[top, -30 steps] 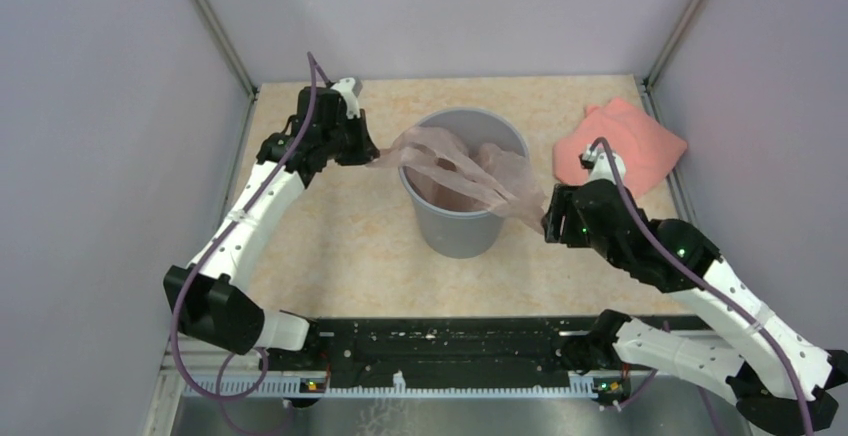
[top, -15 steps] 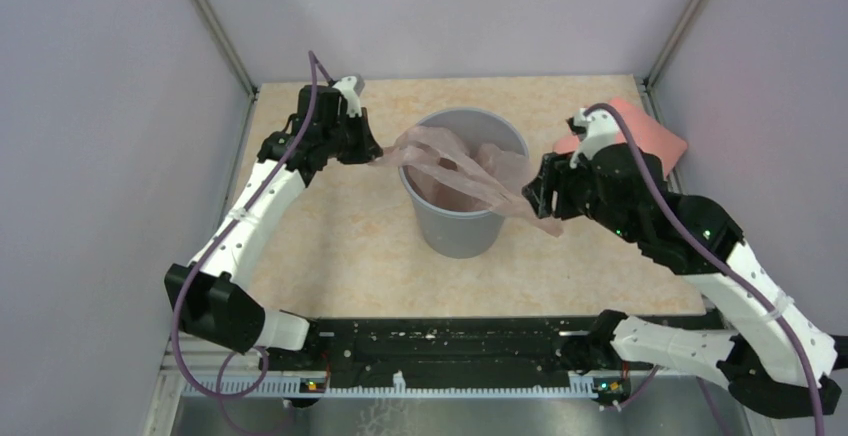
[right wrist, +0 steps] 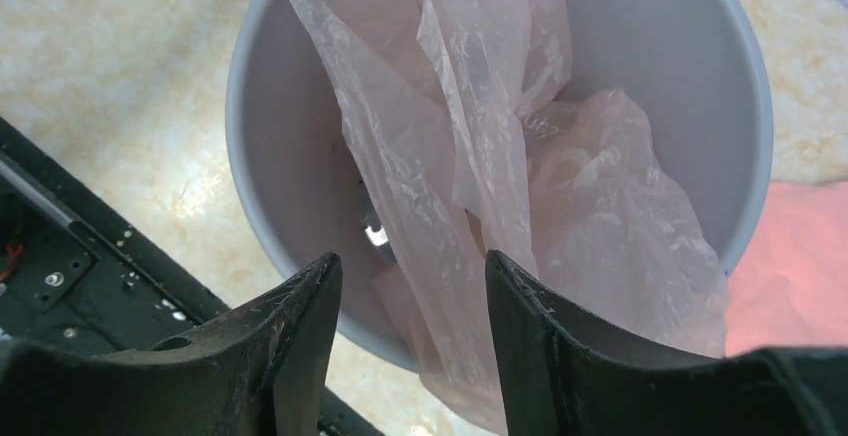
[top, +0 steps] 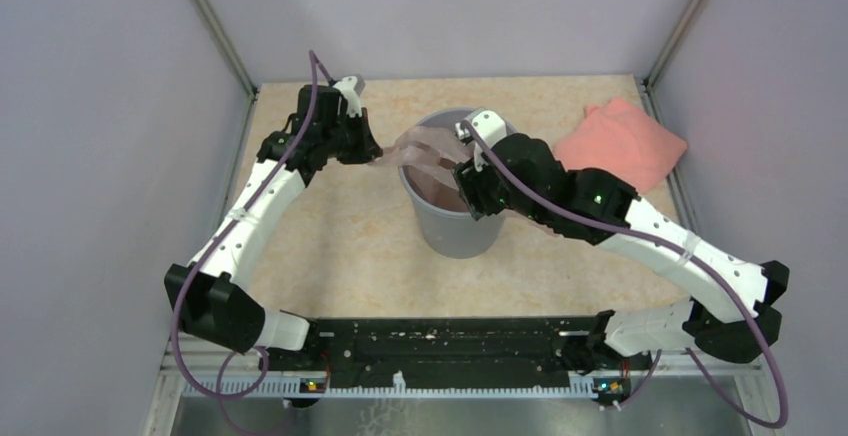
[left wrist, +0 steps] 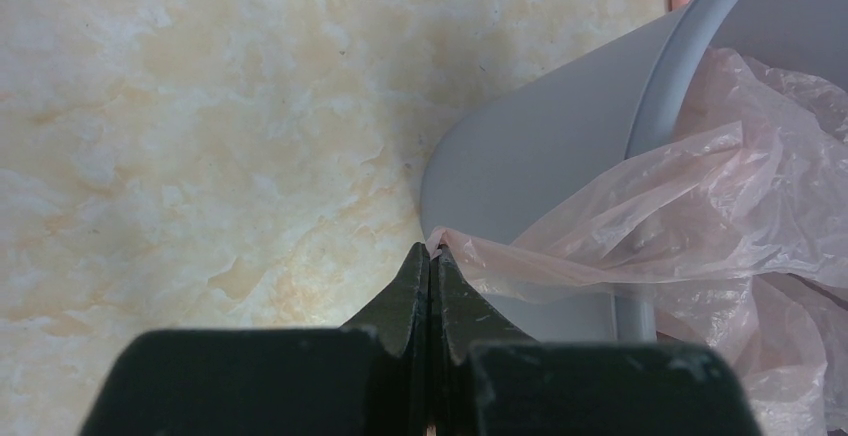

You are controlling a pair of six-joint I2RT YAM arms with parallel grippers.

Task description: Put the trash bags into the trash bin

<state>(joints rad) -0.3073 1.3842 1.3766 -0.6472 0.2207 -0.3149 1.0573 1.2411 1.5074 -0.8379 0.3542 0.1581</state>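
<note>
Hovering over trash bin [top: 455,234], trash bag [top: 418,146]: right end effector [right wrist: 412,259]; salmon bundle [top: 622,144] nearby.

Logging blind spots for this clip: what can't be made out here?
- Top view: the right arm covers the trash bin's right rim and the trash bag's right part.
- Right wrist view: the bag hides most of the bin's floor.
- Left wrist view: the bin's far rim runs off the frame; bag lettering too faint.
</note>
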